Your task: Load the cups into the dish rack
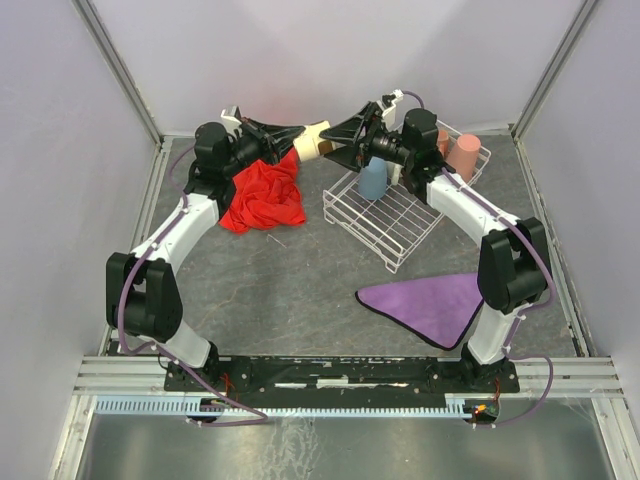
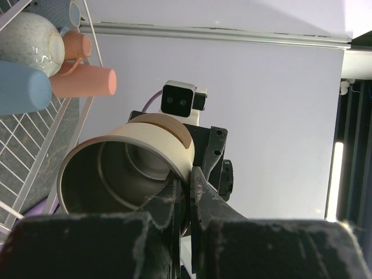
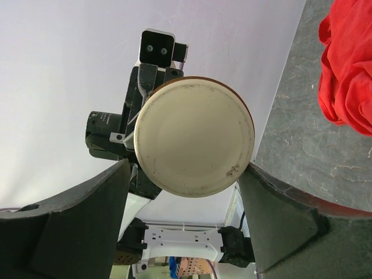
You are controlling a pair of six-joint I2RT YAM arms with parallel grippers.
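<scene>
A cream cup (image 1: 315,140) with a brown band hangs on its side in mid-air at the back, between both arms. My left gripper (image 2: 190,177) is shut on its rim, one finger inside the grey interior (image 2: 125,174). My right gripper (image 3: 185,168) is open, its fingers on either side of the cup's round base (image 3: 195,136); one finger stands clear of the cup and the other is at its edge. The white wire dish rack (image 1: 400,215) holds a light-blue cup (image 1: 373,178) and a salmon-pink tumbler (image 1: 463,152). A pale speckled mug (image 2: 32,38) also lies in the rack.
A crumpled red cloth (image 1: 265,195) lies under the left arm at the back left. On the table near the right arm's base is a purple cloth (image 1: 430,305). Pale walls and metal rails enclose the table.
</scene>
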